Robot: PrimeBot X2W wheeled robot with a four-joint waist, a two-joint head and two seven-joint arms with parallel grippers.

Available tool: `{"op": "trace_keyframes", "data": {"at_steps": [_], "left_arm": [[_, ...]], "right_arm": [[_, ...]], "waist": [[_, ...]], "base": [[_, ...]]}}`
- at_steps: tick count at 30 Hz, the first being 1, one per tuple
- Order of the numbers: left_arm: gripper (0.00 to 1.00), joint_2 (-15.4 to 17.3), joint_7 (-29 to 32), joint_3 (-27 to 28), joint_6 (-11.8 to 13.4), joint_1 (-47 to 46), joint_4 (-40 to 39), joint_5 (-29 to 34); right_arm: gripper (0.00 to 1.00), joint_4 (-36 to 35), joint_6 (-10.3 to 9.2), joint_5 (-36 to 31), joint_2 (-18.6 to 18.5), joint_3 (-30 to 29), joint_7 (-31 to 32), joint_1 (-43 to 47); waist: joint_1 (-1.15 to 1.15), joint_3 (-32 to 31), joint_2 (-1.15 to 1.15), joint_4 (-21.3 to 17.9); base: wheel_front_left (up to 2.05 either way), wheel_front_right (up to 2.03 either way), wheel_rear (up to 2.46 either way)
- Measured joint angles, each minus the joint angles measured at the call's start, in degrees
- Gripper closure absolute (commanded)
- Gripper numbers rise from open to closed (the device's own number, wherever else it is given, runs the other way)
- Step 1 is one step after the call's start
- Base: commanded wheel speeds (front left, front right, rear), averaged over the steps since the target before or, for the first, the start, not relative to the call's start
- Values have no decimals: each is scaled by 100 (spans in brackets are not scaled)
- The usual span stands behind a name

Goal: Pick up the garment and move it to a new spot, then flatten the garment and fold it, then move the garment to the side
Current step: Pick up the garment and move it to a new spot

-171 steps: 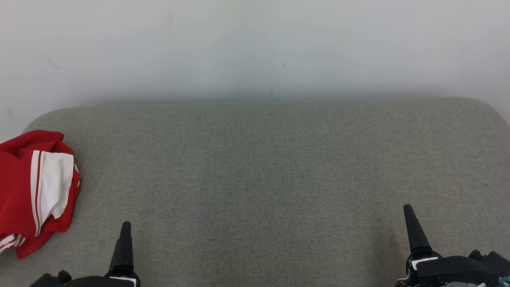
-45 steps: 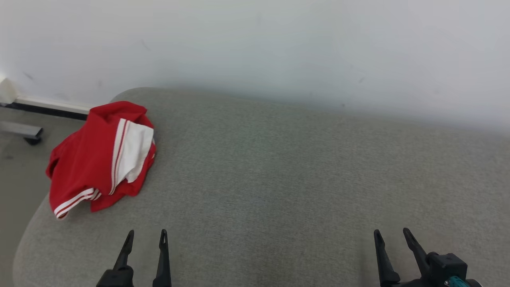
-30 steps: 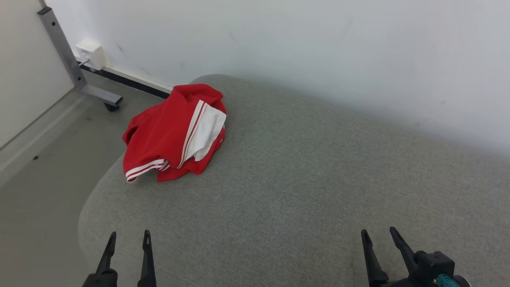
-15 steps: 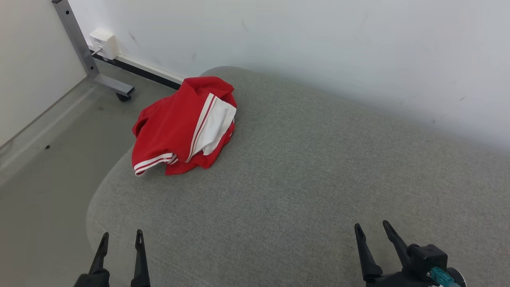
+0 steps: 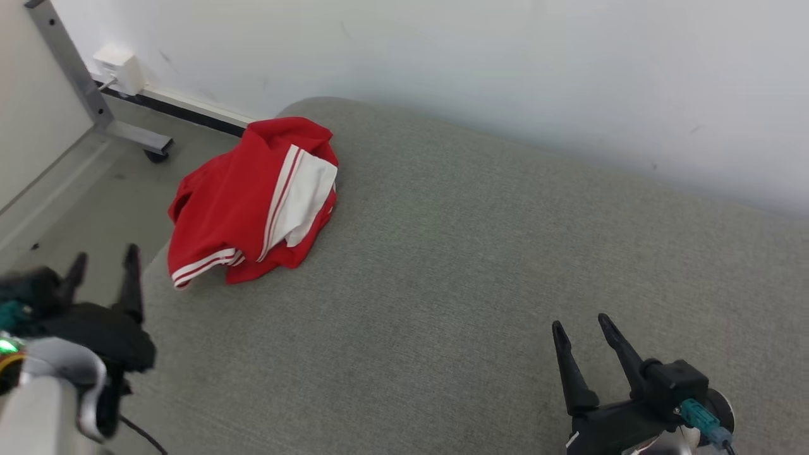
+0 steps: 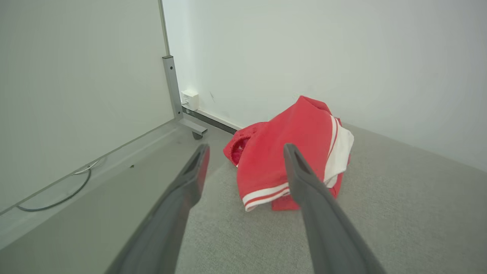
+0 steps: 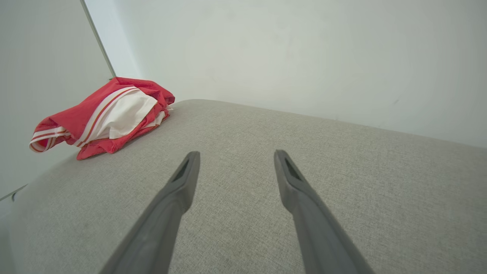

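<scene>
The garment (image 5: 253, 202) is a crumpled red piece with white stripes and a white panel, heaped at the left end of the grey padded surface (image 5: 480, 265). My left gripper (image 5: 104, 256) stands open at the lower left, off the surface's left edge, short of the garment and holding nothing. In the left wrist view the garment (image 6: 296, 152) lies ahead between and beyond the open left gripper (image 6: 245, 147). My right gripper (image 5: 578, 323) is open over the near right of the surface, empty. The right wrist view has the garment (image 7: 102, 118) far to the left of the open right gripper (image 7: 234, 154).
A white wall (image 5: 505, 69) runs behind the surface. To the left lie grey floor (image 5: 82, 208), a metal frame leg with a caster (image 5: 155, 151), a white wall box (image 5: 117, 66) and a pale panel (image 6: 76, 95). A cable (image 6: 57, 196) lies on the floor.
The head camera has swung left since the earliest frame, bringing the garment and floor into view. In the last half second my left arm rose and moved left; the right gripper rose slightly.
</scene>
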Motion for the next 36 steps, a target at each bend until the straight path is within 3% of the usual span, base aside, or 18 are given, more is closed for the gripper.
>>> {"op": "trace_keyframes", "data": {"at_steps": [10,13,16,19,27,33,36], "left_arm": [[0,884,2130,1379,10,-929,199,-2238],[0,1261,2616,1816,277,-987,-43,-2564],[0,1385,3379,2013,617,-1025,-220,-2914],[0,1635,3990,2025,899,-878,-543,-2944],[0,2051,4475,2138,1578,-680,-1165,-2708],[0,2582,4454,1818,1840,-417,-1160,-1896],[0,2633,4450,1807,1893,-419,-1127,-1839]], "right_arm": [[0,-290,0,-55,1,289,96,-412],[0,-348,0,-49,-3,360,82,-528],[0,-354,0,107,-3,382,36,-571],[0,-309,0,202,-8,358,-45,-636],[0,-146,0,391,-10,475,-216,-797],[0,-54,0,521,-10,550,-309,-922],[0,-1,0,567,-7,560,-336,-959]], "waist": [[0,553,0,-936],[0,750,0,-1324],[0,942,0,-1706],[0,1130,0,-2069],[0,1631,0,-2849],[0,1987,1,-3210],[0,2136,1,-3334]], "base": [[0,0,0],[0,0,0],[0,0,0],[0,0,0],[0,0,0],[0,0,0],[0,0,0]]}}
